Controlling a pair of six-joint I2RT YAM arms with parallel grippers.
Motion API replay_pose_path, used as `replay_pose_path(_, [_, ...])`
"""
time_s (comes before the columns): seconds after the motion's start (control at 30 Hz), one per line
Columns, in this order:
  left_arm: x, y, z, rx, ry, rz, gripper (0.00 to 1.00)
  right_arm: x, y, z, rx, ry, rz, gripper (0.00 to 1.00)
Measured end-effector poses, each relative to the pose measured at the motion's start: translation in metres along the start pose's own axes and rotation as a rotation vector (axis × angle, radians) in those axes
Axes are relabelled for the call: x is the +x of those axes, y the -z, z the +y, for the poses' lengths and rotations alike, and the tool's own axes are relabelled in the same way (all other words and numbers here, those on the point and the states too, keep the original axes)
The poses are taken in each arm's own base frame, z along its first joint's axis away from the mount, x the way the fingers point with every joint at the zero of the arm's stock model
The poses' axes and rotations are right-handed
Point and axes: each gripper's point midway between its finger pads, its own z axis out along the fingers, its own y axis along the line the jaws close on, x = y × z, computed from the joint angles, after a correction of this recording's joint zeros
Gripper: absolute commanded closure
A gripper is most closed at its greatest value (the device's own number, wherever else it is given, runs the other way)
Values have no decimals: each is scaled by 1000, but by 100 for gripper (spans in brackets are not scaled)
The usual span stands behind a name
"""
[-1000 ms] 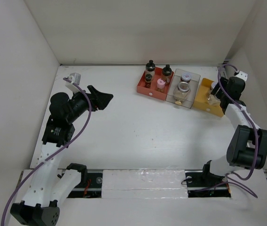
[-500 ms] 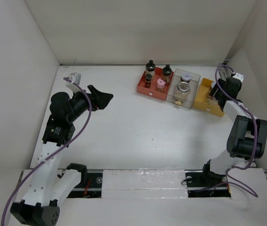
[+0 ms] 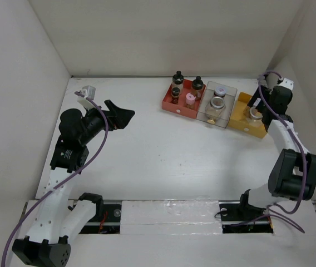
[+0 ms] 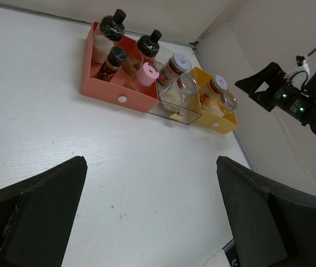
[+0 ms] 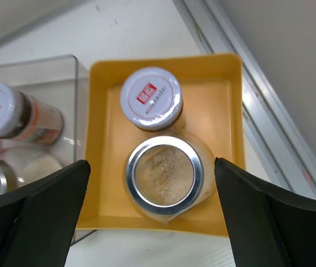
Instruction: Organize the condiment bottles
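Now the condiment bottles (image 4: 148,41) all stand in three trays that lie in one row, side by side, at the far right of the table (image 3: 163,161). The red tray (image 3: 172,107) is the leftmost. It holds three black-capped bottles (image 3: 177,77) and one pink-capped bottle (image 3: 189,99), all upright, the pink one at its near right corner. The clear tray (image 3: 231,95) is in the middle and holds a lilac-lidded jar (image 3: 220,90) at the far end and a wider clear jar (image 3: 217,104) with a silver rim just near of it. The yellow tray (image 3: 240,121) is the rightmost. In it a white-lidded jar (image 5: 151,98) stands at the far side. A metal-rimmed jar (image 5: 164,177), with a see-through lid and pale powder visible inside, stands just beside it at the near side.

The right gripper (image 5: 151,167) hangs over the yellow tray with its jaws wide open and holds nothing. In its wrist view the metal-rimmed jar shows between the two fingers. The left gripper (image 3: 120,111) is well apart from the trays, raised above the left part of the table. Its jaws are also wide open and empty, and they point toward the trays.
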Motion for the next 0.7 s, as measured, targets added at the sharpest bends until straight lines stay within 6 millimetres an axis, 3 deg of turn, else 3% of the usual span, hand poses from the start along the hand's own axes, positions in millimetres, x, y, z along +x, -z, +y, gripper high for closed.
replay_pose_path(0.1, [0,-1,1,-2,1,1,0,-33,26,9,-36,3,-88,1])
replay_pose_path(0.17, [1,-1,2,-7,2,2,0,-65,59,24,-88,19,-185,1])
replay_pose_path(0.2, [0,-2,3,-12,2,2,0,-70,66,28,-100,23,-204,1])
replay_pose_path(0.3, [0,-4,7,-31,4,-4,0,-97,124,72,-248,64,-327,1])
replay_pose_path(0.37, [-1,-5,10,-41,5,-7,0,-104,175,114,-412,91,-419,1])
replay_pose_path(0.43, [-2,-5,11,-51,5,-14,0,-96,222,150,-589,115,-479,1])
replay_pose_path(0.5, [-4,-5,12,-53,3,-21,0,-81,255,174,-722,131,-499,1])
replay_pose_path(0.6, [-5,-6,12,-54,1,-28,0,-52,275,201,-847,168,-463,1])
replay_pose_path(0.7, [-6,-6,12,-54,0,-30,0,-18,278,222,-914,228,-385,1])
